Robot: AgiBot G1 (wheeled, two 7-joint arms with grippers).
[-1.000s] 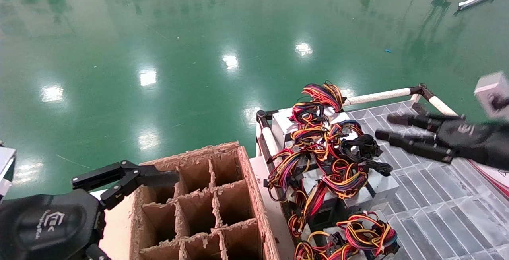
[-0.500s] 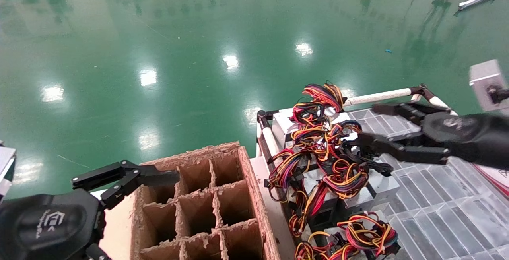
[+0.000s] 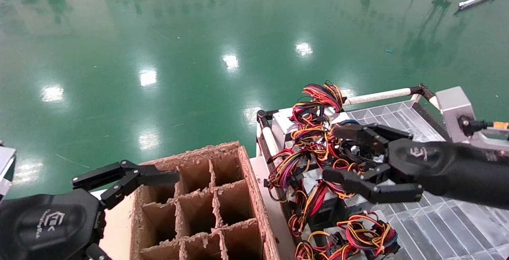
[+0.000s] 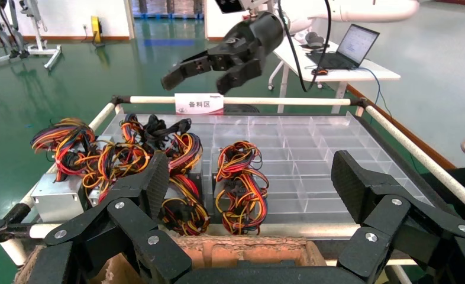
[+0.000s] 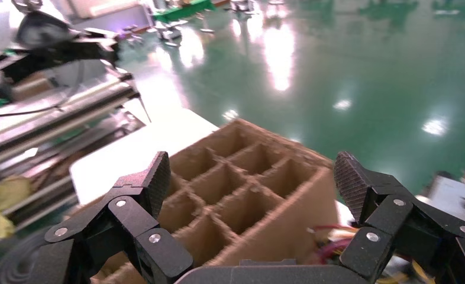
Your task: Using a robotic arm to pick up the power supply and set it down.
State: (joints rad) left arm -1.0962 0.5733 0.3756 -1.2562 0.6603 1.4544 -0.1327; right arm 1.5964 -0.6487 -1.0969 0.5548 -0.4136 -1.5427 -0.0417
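Closest to the robot is the left hand (image 3: 119, 182). It sits low by the far left corner of the brown cardboard box (image 3: 206, 208), which is split into small square holes. Its black fingers are spread wide and hold nothing.

Just past the box stands a cart (image 3: 377, 96) with white rails and a clear tray (image 3: 445, 212) of small squares. On the left part of the tray lie grey metal boxes with red, yellow and orange wires (image 3: 314, 152) all tangled up.

The right hand (image 3: 338, 152) hangs over that pile. Its two black fingers are apart, one above the other, and they hold nothing. In the left wrist view the same hand (image 4: 186, 68) is up in the air above the far rail, wide open.

The power supply (image 3: 379, 184) is the grey box with the black cables (image 3: 358, 150). It lies in the pile on the tray, right under the right hand. The hand hides most of it, and whether the fingers touch it cannot be told.

Farther away is the shiny green floor (image 3: 199, 53).
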